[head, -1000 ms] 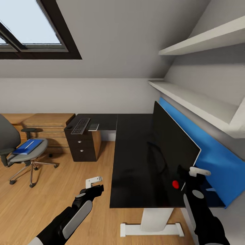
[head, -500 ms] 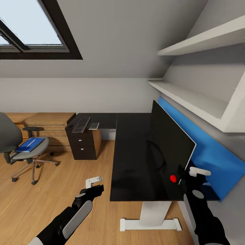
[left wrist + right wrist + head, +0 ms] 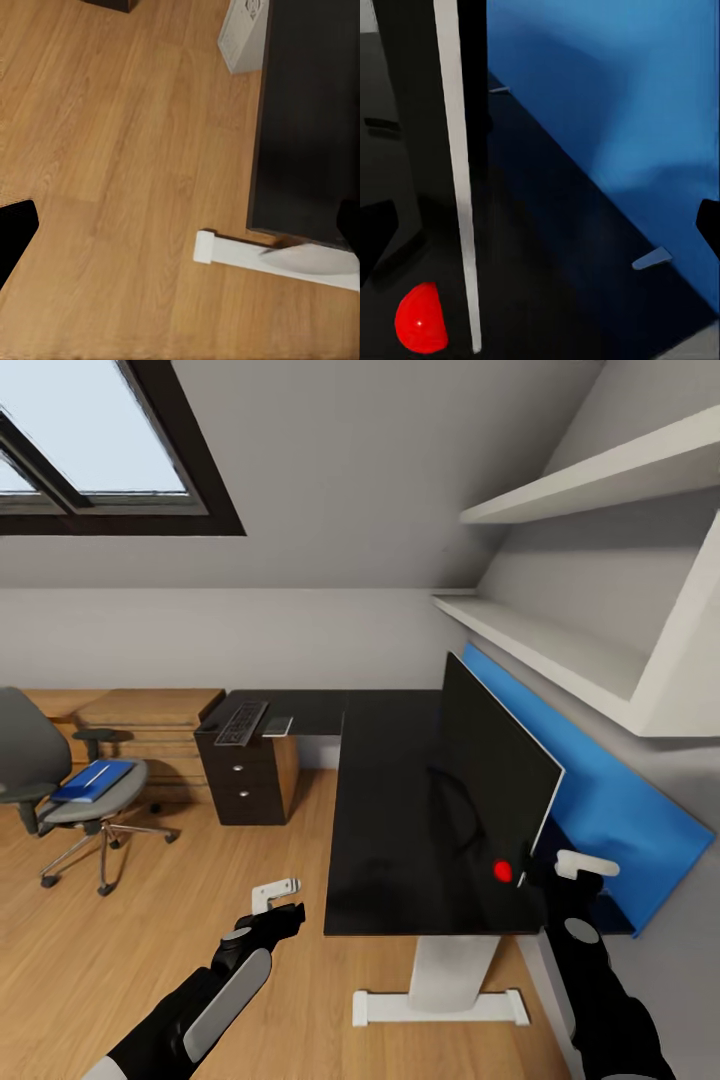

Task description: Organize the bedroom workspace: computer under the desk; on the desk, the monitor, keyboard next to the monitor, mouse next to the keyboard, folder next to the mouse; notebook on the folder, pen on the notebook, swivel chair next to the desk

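on the black worktop (image 3: 400, 810), the monitor (image 3: 490, 780) is seen standing upright along the right edge, in front of a blue panel (image 3: 610, 810) fixed to the wall, and a red marker (image 3: 503, 872) is shown near the monitor's near corner. the right gripper (image 3: 560, 875) is held just beside that corner, its fingers seen at the edges of the right wrist view with a wide gap between them, so it is judged released and nothing is held. the left gripper (image 3: 280, 900) is raised over the wooden floor (image 3: 150, 950), well apart from the worktop, and its state cannot be told. the keyboard (image 3: 241, 723) is laid on the far wing of the worktop above a drawer unit (image 3: 245, 780), with a small grey object (image 3: 277, 726) just beside it. the blue folder (image 3: 93, 780) is carried on the seat of the swivel chair (image 3: 60, 790), well apart from the worktop at the left. white shelves (image 3: 560, 650) are mounted above the blue panel.
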You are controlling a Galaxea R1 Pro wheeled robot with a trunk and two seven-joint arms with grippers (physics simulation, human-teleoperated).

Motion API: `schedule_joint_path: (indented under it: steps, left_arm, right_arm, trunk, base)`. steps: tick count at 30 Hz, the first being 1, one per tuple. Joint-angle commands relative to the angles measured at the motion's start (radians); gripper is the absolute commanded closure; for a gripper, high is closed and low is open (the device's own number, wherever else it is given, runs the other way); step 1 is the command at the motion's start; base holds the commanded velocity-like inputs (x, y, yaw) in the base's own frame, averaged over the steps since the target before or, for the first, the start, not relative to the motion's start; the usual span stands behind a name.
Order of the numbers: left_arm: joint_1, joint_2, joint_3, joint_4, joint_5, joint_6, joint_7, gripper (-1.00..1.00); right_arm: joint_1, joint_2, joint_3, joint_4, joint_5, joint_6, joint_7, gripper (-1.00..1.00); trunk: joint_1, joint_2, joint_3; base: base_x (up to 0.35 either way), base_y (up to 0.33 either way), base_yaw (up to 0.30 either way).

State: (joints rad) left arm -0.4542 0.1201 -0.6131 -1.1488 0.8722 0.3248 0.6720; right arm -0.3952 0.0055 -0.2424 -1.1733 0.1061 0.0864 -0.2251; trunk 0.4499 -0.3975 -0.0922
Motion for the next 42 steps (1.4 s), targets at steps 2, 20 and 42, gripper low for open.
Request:
schedule_joint_path:
  steps: [2,20,42]
  left_arm:
    - [-0.002,0.001,-0.002,-0.002,0.005,0.003,0.008,-1.00]
    - [-0.002,0.002,-0.002,-0.002,0.005,0.003,0.008,-1.00]
    - [-0.002,0.004,-0.007,0.130,0.001,0.000,0.010,-1.00]
  right_arm:
    - [-0.001,0.001,0.000,-0.001,0.010,0.008,0.000,-1.00]
    - [-0.001,0.007,0.009,0.005,0.007,0.003,0.004,-1.00]
    - [-0.010,0.004,0.038,0.324,0.011,-0.068,0.004,-1.00]
  trunk:
    - [0.000,-0.002,-0.002]
    - [0.000,-0.002,-0.002]
    - [0.000,-0.002,-0.002]
  base:
    - [-0.321,0.000,0.000]
    - [-0.334,0.000,0.000]
    - [-0.331,0.015,0.000]
